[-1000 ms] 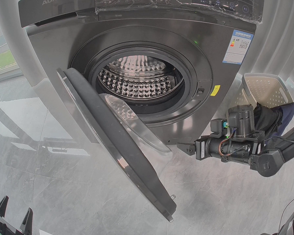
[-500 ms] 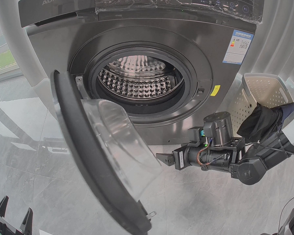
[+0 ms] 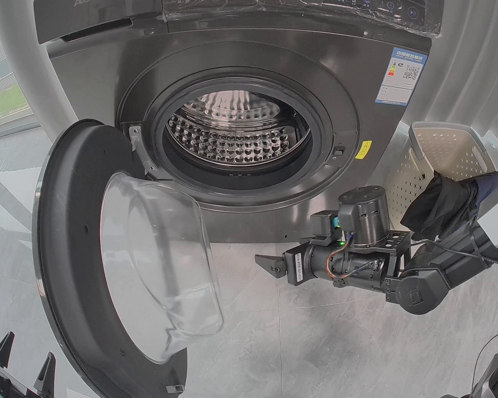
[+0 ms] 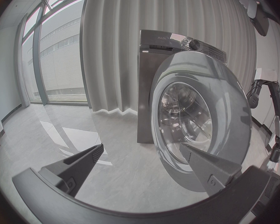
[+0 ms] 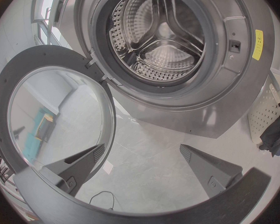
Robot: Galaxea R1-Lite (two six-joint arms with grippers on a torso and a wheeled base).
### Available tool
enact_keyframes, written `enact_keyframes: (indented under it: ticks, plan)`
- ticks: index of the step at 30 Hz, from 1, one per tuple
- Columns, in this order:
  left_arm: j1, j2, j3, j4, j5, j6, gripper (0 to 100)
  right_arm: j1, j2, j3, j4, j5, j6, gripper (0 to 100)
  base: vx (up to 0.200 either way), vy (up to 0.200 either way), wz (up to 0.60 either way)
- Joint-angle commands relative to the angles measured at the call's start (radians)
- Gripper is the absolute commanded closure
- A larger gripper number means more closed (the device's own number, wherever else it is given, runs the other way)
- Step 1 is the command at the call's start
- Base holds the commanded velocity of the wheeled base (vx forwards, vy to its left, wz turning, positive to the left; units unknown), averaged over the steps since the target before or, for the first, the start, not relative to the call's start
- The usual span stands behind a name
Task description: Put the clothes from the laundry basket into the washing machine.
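I see a dark grey washing machine (image 3: pixel 293 56), its drum (image 3: pixel 232 139) silver and dimpled, a cream basket (image 3: pixel 448 150) patterned with small crosses, black and navy clothes (image 3: pixel 442 205), grey marbled floor (image 3: pixel 315 338).

Bright room — pale, glossy and daylit.
Grey marble-look floor tiles (image 3: pixel 326 338) mirror the light; a white pleated curtain (image 4: pixel 115 47) covers the back wall, and tall dark-framed windows (image 4: pixel 59 63) beside it face a louvred building.

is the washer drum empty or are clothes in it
Empty: the drum shows bare metal; the dark clothes hang on the laundry basket.
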Motion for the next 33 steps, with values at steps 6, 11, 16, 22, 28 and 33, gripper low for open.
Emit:
enact_keyframes:
  ticks: [6, 11, 16, 22, 28, 33]
  plan:
    - [-0.001, -0.017, 0.015, 0.0, 0.0, -0.002, 0, 0.076, 0.111, -0.119, -0.002, -0.02, 0.006, 0, -0.133, 0.0, 0.0]
    - [-0.001, -0.017, 0.015, 0.0, 0.0, -0.002, 0, 0.101, 0.155, -0.176, -0.002, -0.022, 0.006, 0, 0.0, 0.0, 0.0]
    - [-0.001, -0.017, 0.015, 0.0, 0.0, -0.002, 0, 0.124, 0.169, -0.196, -0.003, -0.033, 0.015, 0, 0.0, 0.0, 0.0]
    - [0.0, -0.018, 0.015, 0.0, 0.0, 0.0, 0, 0.158, 0.189, -0.214, -0.008, -0.036, 0.031, 0, -0.1, 0.0, 0.0]
    - [0.0, -0.018, 0.015, 0.0, 0.0, 0.0, 0, 0.167, 0.223, -0.234, -0.077, -0.037, 0.029, 0, 0.0, 0.0, 0.0]
    - [0.0, -0.018, 0.015, 0.0, 0.0, 0.0, 0, 0.144, 0.229, -0.257, -0.068, -0.037, 0.028, 0, 0.0, 0.0, 0.0]
